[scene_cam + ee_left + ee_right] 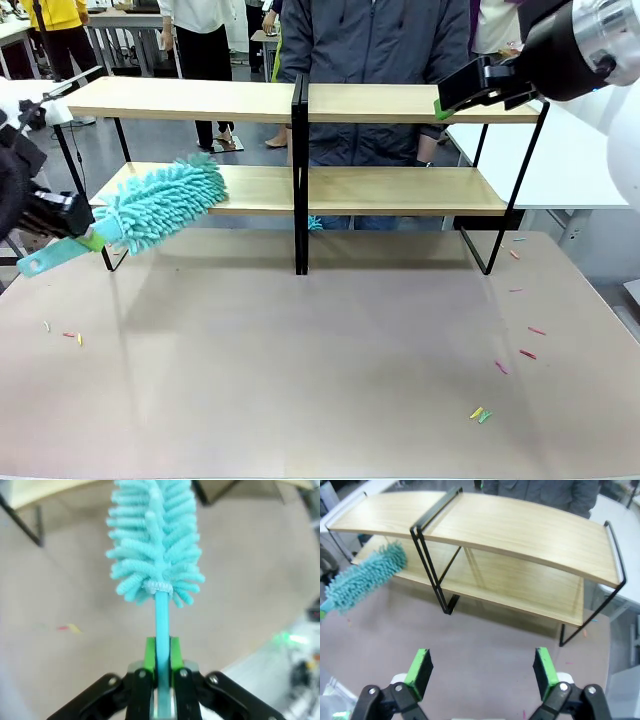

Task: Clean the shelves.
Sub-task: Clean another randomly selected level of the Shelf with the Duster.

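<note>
Front view: the shelves (300, 150) stand across the far half of the tabletop (300, 380), two long light-wood boards in a thin black frame with a black centre post. A person (370, 50) stands behind them at 12 o'clock. At 9 o'clock the left gripper (85, 235) is clamped on the handle of a teal duster (160, 205), whose fluffy head lies over the left end of the lower board. At 2 o'clock the right gripper (470, 90) hovers by the right end of the upper board, its jaws apart with nothing between them. Small coloured scraps (525, 353) lie on the tabletop at 4 and 8 o'clock.

Left wrist view: green pads (149, 655) press both sides of the duster's thin handle; the noodle-like head rises to 12 o'clock over bare tabletop.

Right wrist view: from above, both boards show their full length and grain, with the duster at 9 o'clock by the lower board. Its own jaws stand wide open and empty at 6 o'clock.
</note>
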Motion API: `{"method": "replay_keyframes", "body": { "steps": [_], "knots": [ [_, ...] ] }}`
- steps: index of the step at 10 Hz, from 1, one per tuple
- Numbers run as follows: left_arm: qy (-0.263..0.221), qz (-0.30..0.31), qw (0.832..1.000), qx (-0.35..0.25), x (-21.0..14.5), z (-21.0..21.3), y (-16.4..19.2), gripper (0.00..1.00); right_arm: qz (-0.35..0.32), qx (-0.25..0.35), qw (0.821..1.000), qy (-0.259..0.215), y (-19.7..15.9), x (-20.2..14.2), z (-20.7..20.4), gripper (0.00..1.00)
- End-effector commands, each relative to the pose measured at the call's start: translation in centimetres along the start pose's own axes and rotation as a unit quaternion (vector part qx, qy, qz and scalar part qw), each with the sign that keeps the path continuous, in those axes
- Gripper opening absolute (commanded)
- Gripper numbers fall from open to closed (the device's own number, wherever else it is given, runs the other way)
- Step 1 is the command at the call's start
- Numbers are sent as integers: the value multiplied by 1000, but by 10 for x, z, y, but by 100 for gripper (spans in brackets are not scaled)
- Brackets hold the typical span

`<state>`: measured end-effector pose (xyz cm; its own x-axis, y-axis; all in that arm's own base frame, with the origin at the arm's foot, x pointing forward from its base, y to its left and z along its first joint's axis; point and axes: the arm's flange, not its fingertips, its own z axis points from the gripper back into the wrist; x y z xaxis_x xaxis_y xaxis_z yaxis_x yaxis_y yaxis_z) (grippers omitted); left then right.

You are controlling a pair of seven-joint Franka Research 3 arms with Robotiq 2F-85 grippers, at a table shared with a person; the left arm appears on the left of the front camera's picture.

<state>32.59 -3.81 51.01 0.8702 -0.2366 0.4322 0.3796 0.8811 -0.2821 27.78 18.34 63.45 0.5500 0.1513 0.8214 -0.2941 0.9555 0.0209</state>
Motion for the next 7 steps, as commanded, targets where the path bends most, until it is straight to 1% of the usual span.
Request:
{"method": "replay_keyframes", "body": {
  "steps": [1, 2, 3, 4, 5, 6, 7],
  "knots": [
    [38, -60, 991, -115, -4, 47, 16, 13, -1, 2, 1000, 1, 0, 1, -1, 100],
    [59, -112, 977, -174, -10, 59, 29, 13, -1, 2, 1000, 1, 0, 1, -1, 100],
    [51, -150, 961, -226, -17, 73, 43, 13, -1, 2, 1000, 1, 0, 1, -1, 100],
    [41, -208, 930, -299, -26, 88, 57, 13, -1, 2, 1000, 1, 0, 1, -1, 100],
    [0, -274, 894, -354, -40, 106, 74, 13, -1, 2, 1000, 1, 0, 1, -1, 100],
    [-69, -292, 879, -369, -48, 119, 93, 13, -1, 2, 1000, 1, 0, 1, -1, 100],
    [-134, -282, 857, -409, -55, 136, 115, 13, -1, 2, 1000, 1, 0, 1, -1, 100]
  ]
}}
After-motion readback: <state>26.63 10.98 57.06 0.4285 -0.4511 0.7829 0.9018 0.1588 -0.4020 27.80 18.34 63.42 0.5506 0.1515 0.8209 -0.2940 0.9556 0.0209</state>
